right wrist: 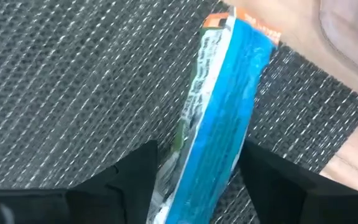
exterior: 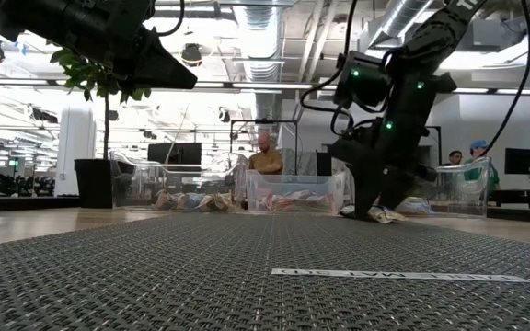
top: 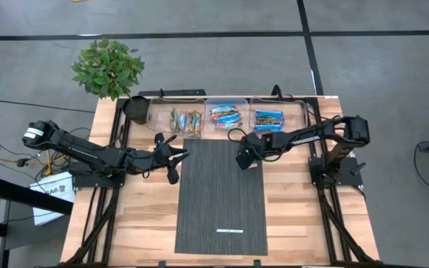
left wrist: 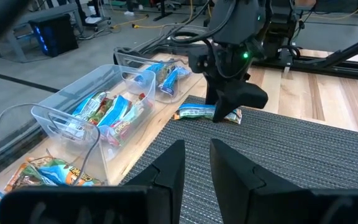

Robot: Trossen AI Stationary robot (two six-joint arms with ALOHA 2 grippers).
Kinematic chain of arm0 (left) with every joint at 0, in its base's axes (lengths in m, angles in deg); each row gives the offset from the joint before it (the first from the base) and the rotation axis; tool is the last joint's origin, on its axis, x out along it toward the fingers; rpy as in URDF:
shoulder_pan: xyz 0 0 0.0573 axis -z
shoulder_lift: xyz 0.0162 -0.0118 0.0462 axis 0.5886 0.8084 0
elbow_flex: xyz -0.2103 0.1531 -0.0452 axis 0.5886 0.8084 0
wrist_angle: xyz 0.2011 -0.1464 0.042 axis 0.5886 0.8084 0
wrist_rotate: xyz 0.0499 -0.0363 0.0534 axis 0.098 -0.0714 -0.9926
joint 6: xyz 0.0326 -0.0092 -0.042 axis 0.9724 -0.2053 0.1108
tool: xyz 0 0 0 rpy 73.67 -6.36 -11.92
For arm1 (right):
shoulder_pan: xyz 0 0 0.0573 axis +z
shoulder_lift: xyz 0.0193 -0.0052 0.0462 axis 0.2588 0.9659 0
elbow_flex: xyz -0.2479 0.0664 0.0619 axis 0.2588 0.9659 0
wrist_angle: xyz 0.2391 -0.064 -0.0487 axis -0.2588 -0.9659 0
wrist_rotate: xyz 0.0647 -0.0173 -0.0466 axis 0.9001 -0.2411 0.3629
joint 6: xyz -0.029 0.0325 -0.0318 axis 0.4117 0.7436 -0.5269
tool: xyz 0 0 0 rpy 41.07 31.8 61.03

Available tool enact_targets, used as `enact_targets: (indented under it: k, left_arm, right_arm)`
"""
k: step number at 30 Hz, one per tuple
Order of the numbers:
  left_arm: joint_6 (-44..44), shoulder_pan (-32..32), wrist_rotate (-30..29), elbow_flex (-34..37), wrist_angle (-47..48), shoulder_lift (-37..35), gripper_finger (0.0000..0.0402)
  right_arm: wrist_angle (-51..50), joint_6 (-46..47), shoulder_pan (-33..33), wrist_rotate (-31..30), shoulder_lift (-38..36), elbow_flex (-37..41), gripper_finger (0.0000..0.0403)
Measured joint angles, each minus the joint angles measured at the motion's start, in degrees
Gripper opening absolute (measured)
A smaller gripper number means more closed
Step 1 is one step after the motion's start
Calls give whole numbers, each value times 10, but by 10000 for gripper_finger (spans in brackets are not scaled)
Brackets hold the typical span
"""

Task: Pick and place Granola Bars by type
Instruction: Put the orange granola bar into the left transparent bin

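Note:
One bright blue granola bar (right wrist: 229,93) lies at the far right corner of the grey mat (top: 222,201), partly tipped onto its long edge. My right gripper (top: 243,158) stands over it, fingers pointing down and closing on it. The left wrist view shows that bar (left wrist: 194,113) under the right gripper (left wrist: 229,99). Other granola bars sit in three clear bins at the far edge: tan ones (top: 187,119), blue with orange-red (top: 226,115), bright blue (top: 268,117). My left gripper (top: 173,158) hovers open over the mat's left edge, holding nothing. My right gripper straddles the blue bar across its width, one finger (right wrist: 135,171) on the seam side and the other (right wrist: 272,171) on the blue face (right wrist: 232,149). The fingers come from above, lying across the bar. The bar's underside rests on the mat (exterior: 383,215).
The three bins stand side by side along the far edge, with a dark pot (top: 136,109) to their left and a leafy plant (top: 109,67) beyond it. A thin white strip (top: 230,231) lies near the mat's near end. People show in the room behind.

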Motion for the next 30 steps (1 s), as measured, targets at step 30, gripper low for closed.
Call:
enact_targets:
  k: [30]
  left_arm:
    - [-6, 0, -4, 0, -5, 0, 67]
  right_arm:
    - [-27, -80, 11, 4, 25, -93, 58]
